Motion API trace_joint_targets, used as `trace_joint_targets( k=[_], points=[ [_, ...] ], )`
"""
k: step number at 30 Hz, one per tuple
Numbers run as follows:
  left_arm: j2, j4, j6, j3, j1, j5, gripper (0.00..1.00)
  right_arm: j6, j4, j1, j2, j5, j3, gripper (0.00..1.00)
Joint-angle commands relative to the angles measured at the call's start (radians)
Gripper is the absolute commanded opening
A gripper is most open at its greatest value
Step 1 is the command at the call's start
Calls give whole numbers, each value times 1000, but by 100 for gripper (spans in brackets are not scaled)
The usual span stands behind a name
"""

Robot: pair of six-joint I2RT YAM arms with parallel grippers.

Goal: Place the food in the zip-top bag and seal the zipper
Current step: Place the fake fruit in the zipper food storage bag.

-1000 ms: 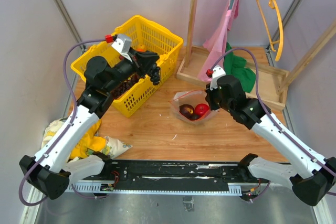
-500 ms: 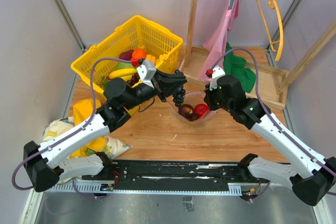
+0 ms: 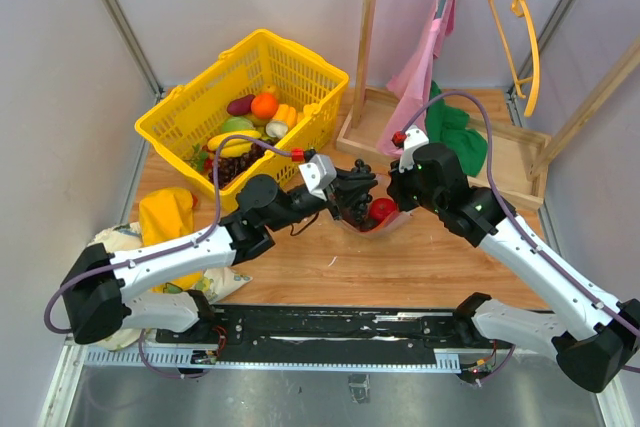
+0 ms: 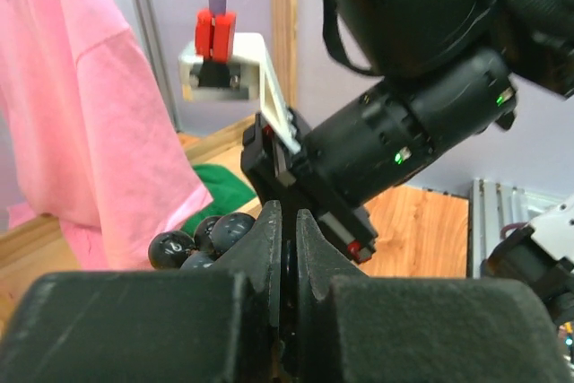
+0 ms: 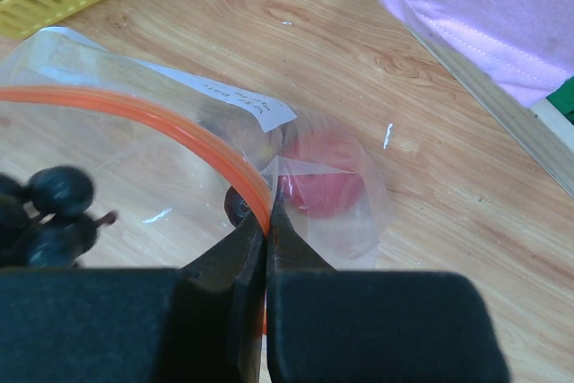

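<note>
Wooden tabletop (image 3: 300,257) (image 5: 430,186), pale walls around.

- zip-top bag (image 3: 385,222) (image 5: 108,159): mid-tabletop, mouth held open. Red apple (image 3: 383,209) (image 5: 323,181) inside, plus 2 darker pieces beside it, too blurred to name.
- zipper (image 5: 179,127): orange-red strip curving along the mouth; white label just under it.
- right tool (image 3: 398,193) (image 5: 266,221): at the bag's 2 o'clock edge, fingers together, pinched on the zipper.
- left tool (image 3: 352,197) (image 4: 287,221): over the bag's 10 o'clock side, clamped on the dark grapes (image 3: 352,185) (image 4: 202,239) (image 5: 54,208), which hang at the mouth, just beside the right tool.
- yellow basket (image 3: 310,57): 10 o'clock from the bag, well apart. Banana (image 3: 232,139), orange (image 3: 264,105) and other pieces in it.
- wooden rack (image 3: 368,37): 1 o'clock. Pink cloth (image 3: 425,57) (image 4: 90,114) (image 5: 484,15) and orange hanger (image 3: 525,17) on its rail; green cloth (image 3: 455,132) on its base.
- yellow cloth (image 3: 165,217): 8 o'clock, by the left arm.
</note>
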Motion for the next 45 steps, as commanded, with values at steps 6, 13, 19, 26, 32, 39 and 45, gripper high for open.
trace_joint_targets(
  k=[6,13,19,26,32,39,45],
  points=[
    [23,104,165,-76,-22,-109,0,11,12,-15,-14,-13,26,1],
    [17,-27,246,-73,-22,-54,0,9,13,-16,-15,-12,29,1],
    [21,-171,273,-37,-22,39,1,7,11,-16,-22,-2,25,1],
    [78,-393,336,65,-27,-61,7,10,11,-15,-20,-11,27,1],
    [95,-472,334,101,-26,-178,25,9,11,-16,-26,-3,24,1],
    [91,-463,270,120,-27,-180,54,10,10,-16,-27,-7,27,1],
    [40,-520,219,176,-26,-188,60,8,7,-16,-31,4,32,1]
  ],
)
